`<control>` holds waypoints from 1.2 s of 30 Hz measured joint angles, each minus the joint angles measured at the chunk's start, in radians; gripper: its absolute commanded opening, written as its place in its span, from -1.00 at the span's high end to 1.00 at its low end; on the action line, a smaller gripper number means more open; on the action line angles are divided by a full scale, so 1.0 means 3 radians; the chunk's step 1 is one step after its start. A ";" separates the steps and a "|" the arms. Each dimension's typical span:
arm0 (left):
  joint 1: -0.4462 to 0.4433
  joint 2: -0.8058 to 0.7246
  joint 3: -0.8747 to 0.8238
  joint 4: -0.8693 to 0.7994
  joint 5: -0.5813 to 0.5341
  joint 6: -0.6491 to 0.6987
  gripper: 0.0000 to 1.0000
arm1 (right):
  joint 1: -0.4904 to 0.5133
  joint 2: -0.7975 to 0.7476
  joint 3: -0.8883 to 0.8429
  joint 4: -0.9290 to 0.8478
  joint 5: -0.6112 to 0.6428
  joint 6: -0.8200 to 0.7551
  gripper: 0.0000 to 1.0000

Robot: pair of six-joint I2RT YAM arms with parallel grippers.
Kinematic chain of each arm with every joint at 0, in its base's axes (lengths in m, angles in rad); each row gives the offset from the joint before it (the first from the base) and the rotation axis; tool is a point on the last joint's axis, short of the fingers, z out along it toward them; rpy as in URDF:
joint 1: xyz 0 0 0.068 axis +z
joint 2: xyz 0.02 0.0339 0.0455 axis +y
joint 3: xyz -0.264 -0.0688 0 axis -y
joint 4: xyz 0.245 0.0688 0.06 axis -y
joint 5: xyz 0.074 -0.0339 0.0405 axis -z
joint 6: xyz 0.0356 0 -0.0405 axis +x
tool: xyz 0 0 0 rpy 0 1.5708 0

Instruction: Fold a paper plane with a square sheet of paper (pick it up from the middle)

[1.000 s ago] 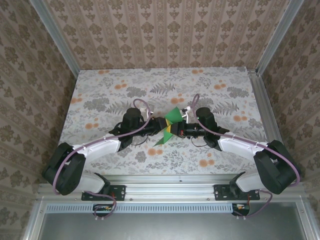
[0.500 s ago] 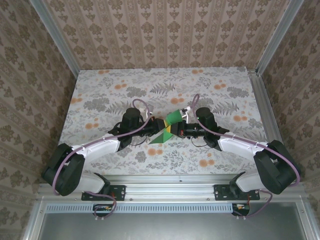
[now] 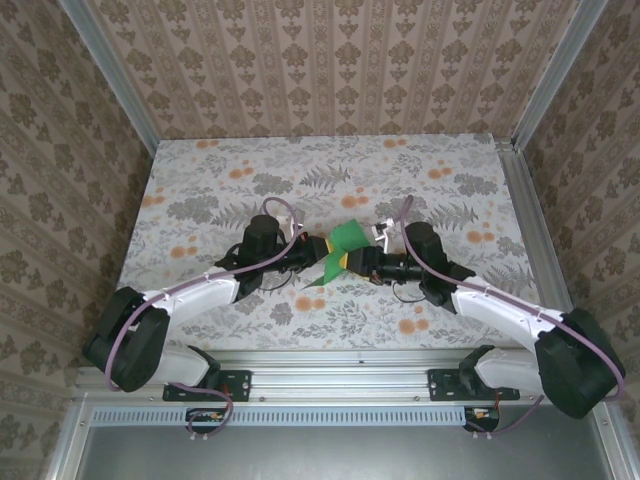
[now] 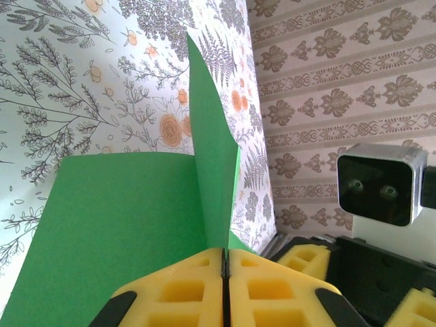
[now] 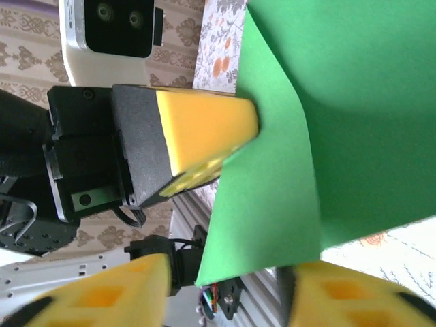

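Though mid-clamped, sheet (image 3: 346,238) edges free.

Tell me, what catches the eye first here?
A bright green paper sheet, partly folded, is held at the middle of the flowery table. The left hand pinches it between yellow fingers, while the right hand faces it, open.

paper (image 4: 122,218): plain green | jaws: yellow, black | table (image 3: 450,160): grey-orange floral | walls (image 3: 330,60): beige damask
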 measured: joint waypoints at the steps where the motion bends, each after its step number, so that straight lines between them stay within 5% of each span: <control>1: 0.0000 0.0000 0.0000 -0.0001 -0.0003 0.0000 0.82 | 0.0008 -0.0043 -0.0060 0.0004 0.0042 0.0064 -0.12; 6: 0.0000 0.0000 0.0000 0.0001 -0.0013 0.0000 0.82 | 0.0160 -0.0070 -0.0306 0.0104 0.0239 0.0425 -0.37; 16: -0.0008 0.0000 0.0000 0.0003 -0.0037 -0.0001 0.81 | 0.0351 0.0317 -0.0318 0.0781 0.0454 0.0889 -0.42; 36: -0.0023 0.0000 -0.0046 0.0003 -0.0099 0.0000 0.73 | 0.0387 0.0515 -0.0317 0.1231 0.0521 0.1235 0.44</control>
